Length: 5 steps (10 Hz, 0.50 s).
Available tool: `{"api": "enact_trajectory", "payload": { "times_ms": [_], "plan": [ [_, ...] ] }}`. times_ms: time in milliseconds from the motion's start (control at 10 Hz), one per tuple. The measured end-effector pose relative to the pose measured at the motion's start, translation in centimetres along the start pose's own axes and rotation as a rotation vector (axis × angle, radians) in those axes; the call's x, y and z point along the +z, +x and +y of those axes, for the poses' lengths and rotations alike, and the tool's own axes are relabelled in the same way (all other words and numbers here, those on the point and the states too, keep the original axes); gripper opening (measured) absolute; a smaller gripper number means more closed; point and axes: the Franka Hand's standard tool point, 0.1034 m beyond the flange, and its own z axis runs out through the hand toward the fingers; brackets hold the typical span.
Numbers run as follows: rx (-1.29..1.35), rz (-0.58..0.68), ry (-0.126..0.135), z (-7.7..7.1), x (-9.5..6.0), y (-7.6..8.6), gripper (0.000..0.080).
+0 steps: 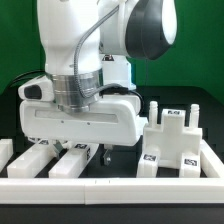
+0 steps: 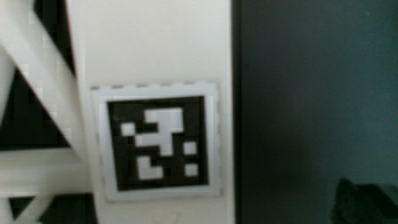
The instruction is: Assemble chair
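Observation:
In the wrist view a long white chair bar (image 2: 157, 60) with a black-and-white tag (image 2: 160, 145) runs between the fingers of my gripper (image 2: 196, 208). The gripper is open. One dark fingertip (image 2: 25, 210) is close beside the bar and the other dark fingertip (image 2: 366, 200) stands well clear of it on the other side. In the exterior view my gripper (image 1: 92, 152) hangs low over several white bars (image 1: 65, 163) lying side by side at the front. A chunky white chair part (image 1: 175, 142) with tags and upright pegs stands on the exterior view's right.
A low white rail (image 1: 120, 186) runs along the front of the black table. The big white hand and arm (image 1: 80, 60) hide most of the middle. More white bars (image 2: 27, 110) cross beside the tagged one, with dark table (image 2: 311, 90) on its other side.

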Motion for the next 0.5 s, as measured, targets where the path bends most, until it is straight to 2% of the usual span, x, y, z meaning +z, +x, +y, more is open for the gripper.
{"api": "enact_trajectory", "payload": {
  "times_ms": [200,300,400,500],
  "plan": [
    [0.005,0.0,0.0,0.13,0.0,0.03,0.0379],
    [0.006,0.001,0.0,0.17,0.0,0.04,0.0379],
    [0.007,0.002,0.0,0.2,-0.01,0.06,0.0282],
    [0.007,-0.003,-0.001,0.32,-0.17,0.06,0.0282]
  ]
}}
